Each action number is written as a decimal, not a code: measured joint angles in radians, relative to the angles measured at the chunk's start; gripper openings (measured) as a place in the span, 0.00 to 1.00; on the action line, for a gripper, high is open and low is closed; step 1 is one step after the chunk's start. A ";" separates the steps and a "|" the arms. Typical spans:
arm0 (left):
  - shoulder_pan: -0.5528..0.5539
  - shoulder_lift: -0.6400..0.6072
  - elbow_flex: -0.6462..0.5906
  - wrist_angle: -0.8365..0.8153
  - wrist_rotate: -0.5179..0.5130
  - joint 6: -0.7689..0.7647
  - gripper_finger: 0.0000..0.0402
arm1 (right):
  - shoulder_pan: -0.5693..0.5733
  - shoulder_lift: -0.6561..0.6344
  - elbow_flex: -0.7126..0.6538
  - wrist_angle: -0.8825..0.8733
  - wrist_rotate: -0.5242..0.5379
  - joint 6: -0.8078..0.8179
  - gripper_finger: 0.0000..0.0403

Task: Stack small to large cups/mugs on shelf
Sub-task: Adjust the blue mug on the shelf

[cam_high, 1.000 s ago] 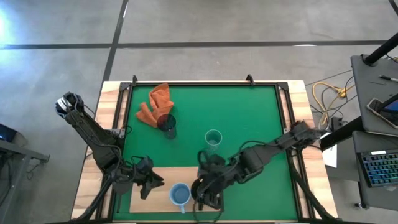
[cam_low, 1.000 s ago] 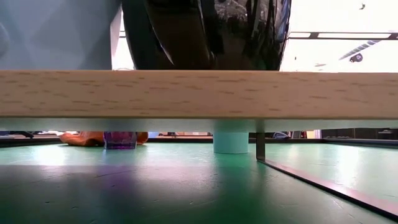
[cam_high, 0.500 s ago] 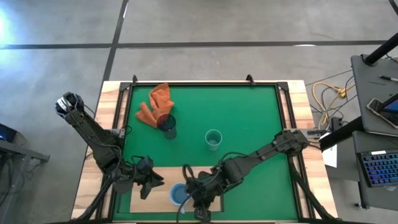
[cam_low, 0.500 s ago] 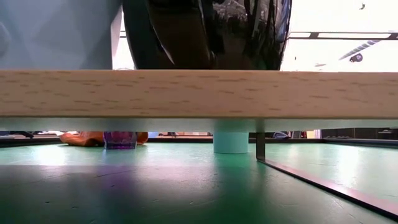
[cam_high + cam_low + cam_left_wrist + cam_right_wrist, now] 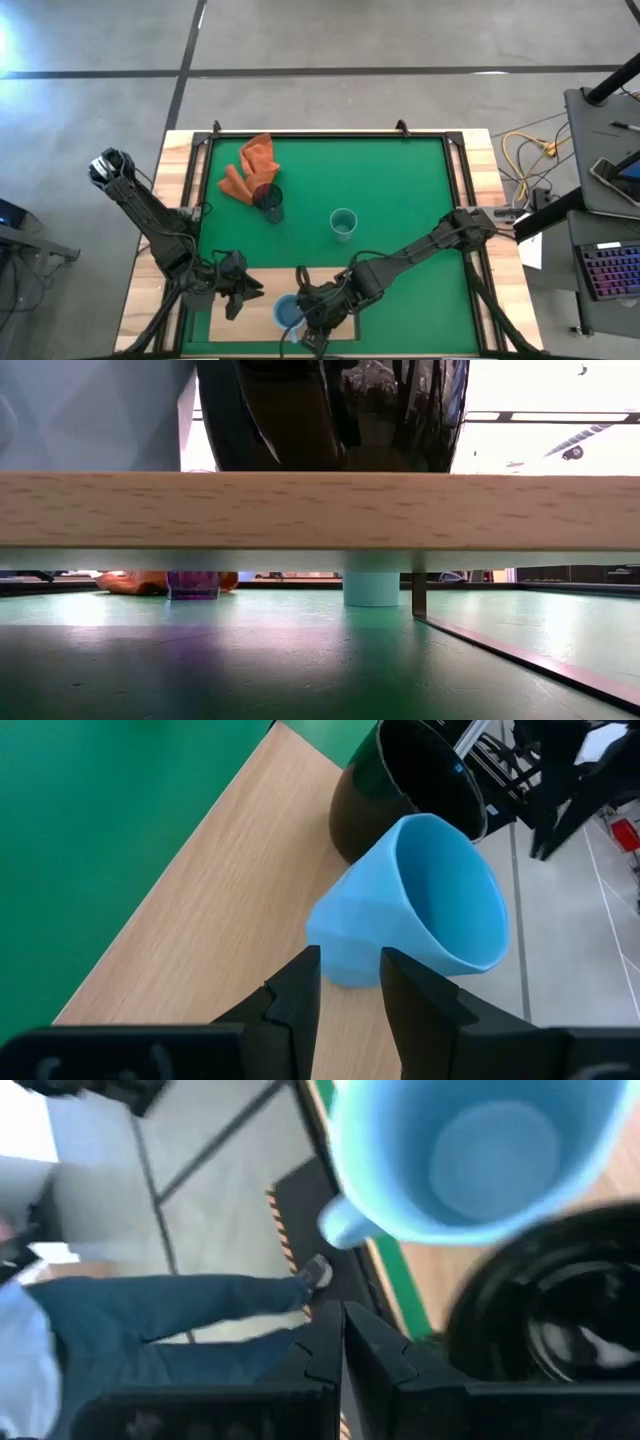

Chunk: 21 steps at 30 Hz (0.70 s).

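Note:
The light blue mug (image 5: 420, 905) and the black mug (image 5: 405, 795) stand upright side by side on the wooden shelf (image 5: 220, 920), a board raised on legs at the table's near edge. My left gripper (image 5: 350, 990) is open by a narrow gap at the shelf's left end (image 5: 245, 293), pointing at the blue mug and short of it. My right gripper (image 5: 343, 1345) is shut above the two mugs, at the shelf's near edge, and its arm hides the black mug in the high view. The purple cup (image 5: 268, 200) and the teal cup (image 5: 343, 224) stand on the green mat.
An orange cloth (image 5: 250, 165) lies at the far left of the mat beside the purple cup. The shelf's front edge (image 5: 320, 510) fills the low view, with a leg (image 5: 418, 595) beneath it. A person in blue trousers (image 5: 150, 1330) stands beyond the table's near edge.
My right arm has swung toward the table's left and near edges, over the black mug and down toward the light blue mug. Both mugs have stayed where they were on the shelf.

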 joint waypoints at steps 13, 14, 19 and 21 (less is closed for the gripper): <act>0.000 0.000 0.000 0.001 0.000 0.021 0.23 | -0.010 0.000 -0.036 0.090 0.003 -0.004 0.02; 0.000 0.000 0.000 0.001 0.000 0.021 0.23 | -0.011 0.000 -0.036 0.091 0.007 -0.006 0.02; 0.000 0.000 0.000 0.001 0.000 0.021 0.23 | -0.020 0.000 -0.041 0.093 0.027 -0.024 0.02; 0.000 0.000 0.000 0.001 0.000 0.021 0.23 | -0.022 0.000 -0.042 0.096 0.027 -0.034 0.02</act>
